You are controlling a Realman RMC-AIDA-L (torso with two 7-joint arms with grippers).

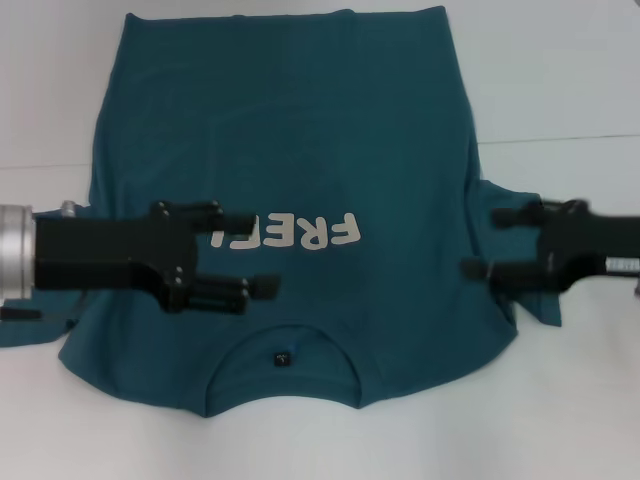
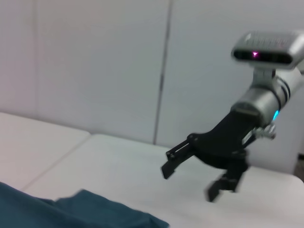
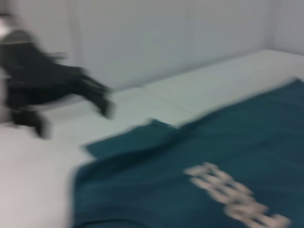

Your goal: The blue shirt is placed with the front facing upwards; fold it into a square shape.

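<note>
The blue shirt lies flat on the white table, front up, with its collar and small dark neck label nearest me and white lettering across the chest. My left gripper is open over the chest at the left end of the lettering and hides part of it. My right gripper is open over the shirt's right edge, by the right sleeve. The left wrist view shows the right gripper open above the table beyond a shirt edge. The right wrist view shows the shirt and the left gripper.
The white table runs past the shirt on all sides, with a seam across it. A pale panelled wall stands behind the table. The left sleeve lies partly under my left arm.
</note>
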